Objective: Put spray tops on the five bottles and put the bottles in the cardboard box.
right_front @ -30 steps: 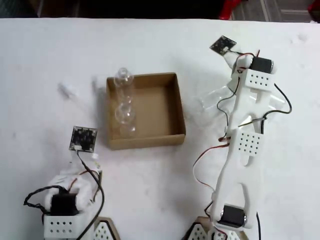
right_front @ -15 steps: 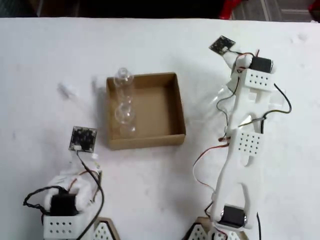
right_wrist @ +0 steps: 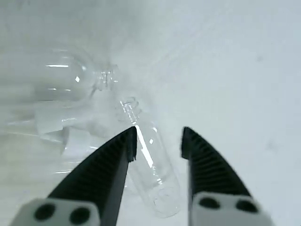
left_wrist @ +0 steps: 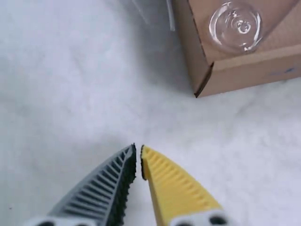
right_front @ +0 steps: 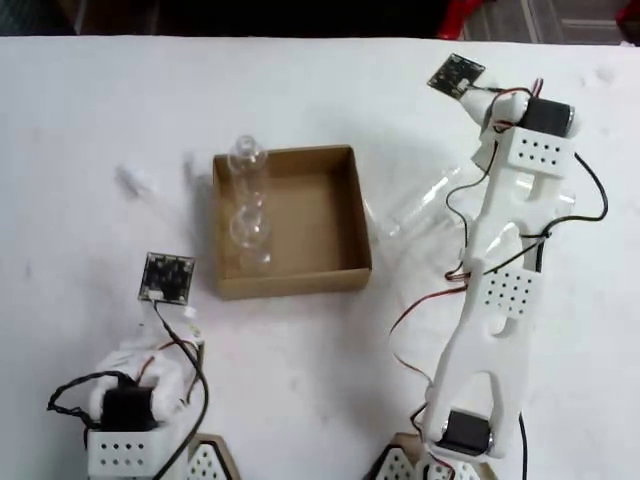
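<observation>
The right arm has swung outward, away from the cardboard box (right_front: pixel 310 215), and its wrist now sits farther toward the desk's (right_front: pixel 300 380) far right corner than a second ago. That move has uncovered a clear bottle (right_front: pixel 415 205) lying on its side between the box and the arm. The left arm has not shifted.

The right hand (right_wrist: pixel 157 141) is spread apart and holds nothing. In its own view, an uncapped bottle (right_wrist: pixel 153 167) lies on the desk in the gap between the two fingers, neck pointing away from the wrist. A second bottle (right_wrist: pixel 70 77) lies near it, and pale pieces beside that one may be spray tops, though I cannot tell. The left hand (left_wrist: pixel 138 157) has its fingers pressed together on nothing, low over the desk near a corner of the box.

Two bottles stand inside the box against one wall, the far bottle (right_front: pixel 247 160) and the near bottle (right_front: pixel 250 230). Neither shows a clear spray top, and from above the near one seems to have an open mouth. At least two bottles are outside the box with bare necks.

My judgement is that the task is less than half done: the outside bottles need tops and boxing, and the boxed pair may need tops too.
</observation>
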`<state>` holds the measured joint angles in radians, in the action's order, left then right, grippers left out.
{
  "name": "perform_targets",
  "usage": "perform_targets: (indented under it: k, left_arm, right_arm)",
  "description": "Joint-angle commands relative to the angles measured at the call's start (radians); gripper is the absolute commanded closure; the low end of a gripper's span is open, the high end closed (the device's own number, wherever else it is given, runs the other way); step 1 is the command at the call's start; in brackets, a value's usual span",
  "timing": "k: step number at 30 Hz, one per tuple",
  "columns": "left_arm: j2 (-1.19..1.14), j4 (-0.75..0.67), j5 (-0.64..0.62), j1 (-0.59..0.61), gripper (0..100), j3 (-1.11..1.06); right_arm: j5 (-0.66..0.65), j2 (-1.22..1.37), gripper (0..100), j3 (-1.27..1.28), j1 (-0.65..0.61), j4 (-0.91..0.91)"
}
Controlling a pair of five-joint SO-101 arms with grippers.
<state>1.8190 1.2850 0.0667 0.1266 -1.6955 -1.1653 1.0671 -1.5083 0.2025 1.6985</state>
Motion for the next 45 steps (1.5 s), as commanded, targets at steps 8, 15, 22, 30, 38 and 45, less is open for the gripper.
perform_targets:
  k: [8,15,22,30,38,45]
  left_arm:
    - [0.010,0.002,-0.014,0.015,98,0.003]
    - [0.010,0.002,-0.014,0.015,98,0.003]
    - [0.010,0.002,-0.014,0.015,98,0.003]
    - [0.010,0.002,-0.014,0.016,98,0.003]
    - [0.010,0.002,-0.014,0.016,98,0.003]
    - [0.010,0.002,-0.014,0.016,98,0.003]
  right_arm:
    - [-0.282,-0.145,75.9,0.301,-0.021,0.030]
    - [-0.293,-0.153,75.8,0.342,-0.025,-0.005]
    - [-0.293,-0.104,75.8,0.333,-0.025,-0.062]
    - [-0.293,-0.059,76.2,0.333,-0.022,-0.111]
    - [-0.293,-0.054,76.2,0.339,-0.012,-0.114]
    - [-0.287,-0.016,83.4,0.334,0.015,-0.188]
